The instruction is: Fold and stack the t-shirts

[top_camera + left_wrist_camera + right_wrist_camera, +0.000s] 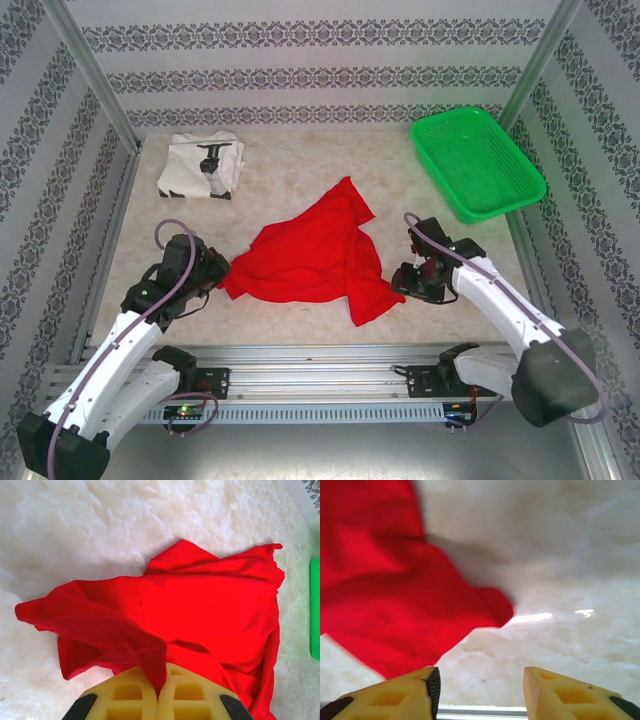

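Carrying table (300,165): we see a pale, marble-patterned table running from the arm bases to the patterned back wall, and everything below lies on it.
Red t-shirt (310,255): this bright red cloth t-shirt lies crumpled and unfolded at the middle of the table, between the two arms. From the left wrist we see its near edge (200,600) drawn up into a ridge. A narrow tail of it trails toward the near right.
Green basket (452,118): a rectangular basket of green plastic mesh sits at the far right corner, well apart from both shirts.
White t-shirt (200,165): a white cloth t-shirt with a black graphic lies folded into a rough square at the far left corner, well apart from the red one.
Left fingers (220,272): we find these yellow fingers (150,700) pressed together, pinching a fold at the red t-shirt's left edge.
Right fingers (400,280): these yellow fingers (555,690) stand spread with bare table between them, low and just beside the red t-shirt's right edge (380,580). We cannot tell whether they touch the cloth.
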